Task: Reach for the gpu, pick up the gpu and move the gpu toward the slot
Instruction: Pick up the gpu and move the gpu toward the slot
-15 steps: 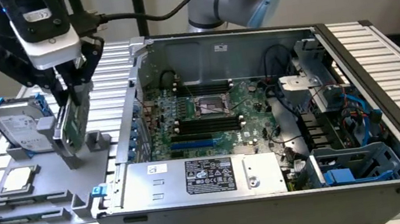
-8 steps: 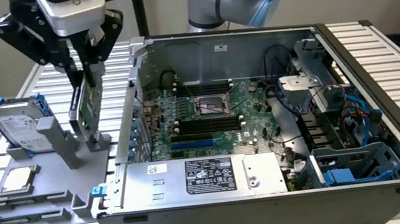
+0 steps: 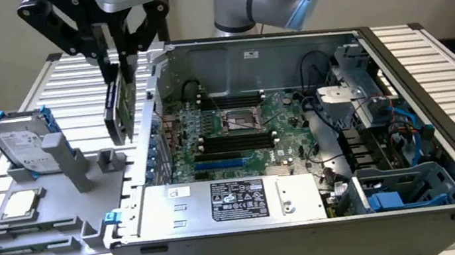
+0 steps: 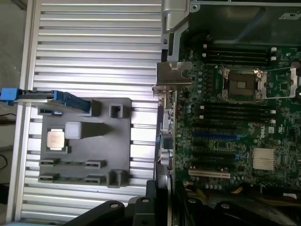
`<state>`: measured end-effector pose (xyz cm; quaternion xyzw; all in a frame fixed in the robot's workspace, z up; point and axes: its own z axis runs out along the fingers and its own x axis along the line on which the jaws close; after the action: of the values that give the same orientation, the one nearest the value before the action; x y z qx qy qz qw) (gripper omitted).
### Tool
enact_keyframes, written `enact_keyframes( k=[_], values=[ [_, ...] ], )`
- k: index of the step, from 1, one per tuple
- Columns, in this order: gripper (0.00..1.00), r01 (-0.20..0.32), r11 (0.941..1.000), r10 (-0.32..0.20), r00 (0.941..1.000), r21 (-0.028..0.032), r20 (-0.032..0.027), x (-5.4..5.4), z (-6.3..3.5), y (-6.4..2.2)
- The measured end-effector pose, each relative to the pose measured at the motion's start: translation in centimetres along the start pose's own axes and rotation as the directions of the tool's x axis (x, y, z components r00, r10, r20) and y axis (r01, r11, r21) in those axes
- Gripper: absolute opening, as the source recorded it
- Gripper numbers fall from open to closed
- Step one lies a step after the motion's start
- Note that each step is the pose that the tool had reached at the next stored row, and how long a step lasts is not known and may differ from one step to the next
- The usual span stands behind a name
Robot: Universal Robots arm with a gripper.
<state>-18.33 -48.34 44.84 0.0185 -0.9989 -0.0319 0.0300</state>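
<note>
Jaws: we saw the gripper (image 3: 115, 49) closed on the upper edge of the gpu (image 3: 117, 106), one black finger on each face of the card.
Where the gpu was: it hung upright and edge-on, clear of the grey holder (image 3: 44, 213), above the gap between that holder and the left wall of the computer case (image 3: 314, 235) in the exterior view. In the wrist view its silver bracket (image 4: 171, 77) sat just beside the edge of the motherboard (image 4: 235, 132).
Progress: we judged the reach and the pick-up done, since the card was off its stand and carried in the air. The move toward the slot looked partly made; the card was not yet over the blue slots (image 3: 219, 164) on the board.
Left to do: the rest of the travel across the case wall, as far as we could tell.
Count: one arm, one gpu, one hard drive (image 3: 23, 143) with blue rails standing in the holder, one small square chip (image 3: 20, 205) lying flat on it, one open computer case.
Tabletop: the slatted tabletop (image 3: 431, 52) carried both holder and case.
</note>
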Motion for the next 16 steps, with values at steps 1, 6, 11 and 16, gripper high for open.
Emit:
enact_keyframes(
  k=[1,6,11,16],
  values=[
    [0.26,0.0,1.0,0.0,1.0,-0.0019,0.0001,-0.4,-0.03,-0.02],
    [0.26,0.0,1.0,0.0,1.0,-0.0057,0.0002,-2.7,-0.18,-0.1],
    [0.26,0.0,1.0,0.0,1.0,-0.0056,0.0002,-5.0,-0.27,-0.12],
    [0.26,0.0,1.0,0.0,1.0,-0.0056,0.0002,-7.3,-0.16,0.15]
  ],
)
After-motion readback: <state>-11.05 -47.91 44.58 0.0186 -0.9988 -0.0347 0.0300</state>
